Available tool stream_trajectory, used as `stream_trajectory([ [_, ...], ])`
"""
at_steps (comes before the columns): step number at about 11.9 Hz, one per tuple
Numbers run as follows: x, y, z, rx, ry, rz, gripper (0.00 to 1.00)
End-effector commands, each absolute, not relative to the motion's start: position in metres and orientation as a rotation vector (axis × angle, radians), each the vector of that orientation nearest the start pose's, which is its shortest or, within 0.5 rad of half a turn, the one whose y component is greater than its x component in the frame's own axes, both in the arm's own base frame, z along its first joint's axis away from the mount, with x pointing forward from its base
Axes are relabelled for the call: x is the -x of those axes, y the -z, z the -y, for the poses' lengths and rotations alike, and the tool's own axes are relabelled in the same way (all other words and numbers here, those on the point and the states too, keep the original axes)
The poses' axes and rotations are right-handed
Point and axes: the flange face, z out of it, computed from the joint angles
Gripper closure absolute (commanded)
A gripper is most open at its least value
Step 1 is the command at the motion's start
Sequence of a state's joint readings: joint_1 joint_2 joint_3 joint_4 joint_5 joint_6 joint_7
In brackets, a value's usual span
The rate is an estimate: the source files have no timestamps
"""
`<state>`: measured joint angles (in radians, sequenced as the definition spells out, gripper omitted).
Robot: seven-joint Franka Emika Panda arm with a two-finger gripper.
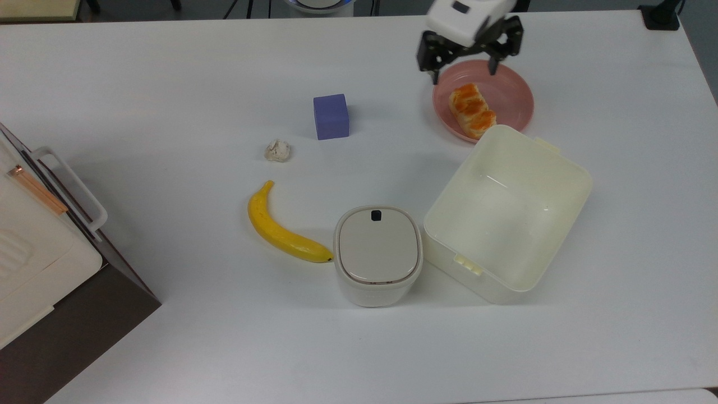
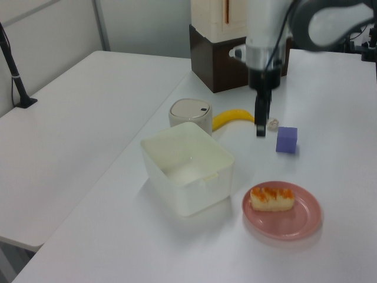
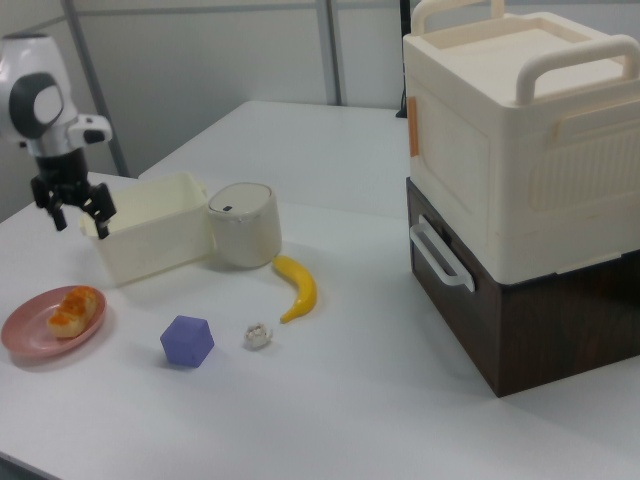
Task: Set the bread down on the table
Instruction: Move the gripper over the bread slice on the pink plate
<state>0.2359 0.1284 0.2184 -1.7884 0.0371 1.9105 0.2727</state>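
The bread (image 1: 472, 110), an oblong bun with a glossy orange-brown top, lies on the round pink plate (image 1: 513, 92) at the top view's upper right. The plate rests on the white table (image 1: 168, 84). My gripper (image 1: 464, 74) hangs open over the plate's far rim, just beyond the bread, with nothing between its fingers. In the right view the gripper (image 3: 82, 212) is well above the bread (image 3: 72, 308) and the plate (image 3: 25, 335). In the left view the gripper (image 2: 261, 124) points down, farther back than the bread (image 2: 271, 198).
An open cream box (image 1: 507, 213) stands right against the plate's near edge. A lidded round container (image 1: 377, 252), a banana (image 1: 283, 230), a whitish lump (image 1: 277, 150) and a purple cube (image 1: 331, 116) sit mid-table. A brown-and-cream cabinet (image 1: 45, 269) occupies the top view's left edge.
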Motion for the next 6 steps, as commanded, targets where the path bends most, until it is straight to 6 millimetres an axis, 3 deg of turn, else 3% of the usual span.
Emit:
stream_trajectory([
  [1, -0.51, -0.416, -0.301, 3.1, -0.056, 0.325, 0.0],
  [3, -0.506, -0.389, -0.317, 3.104, -0.103, 0.315, 0.0],
  [6, -0.506, -0.357, -0.325, 3.12, -0.133, 0.319, 0.0],
])
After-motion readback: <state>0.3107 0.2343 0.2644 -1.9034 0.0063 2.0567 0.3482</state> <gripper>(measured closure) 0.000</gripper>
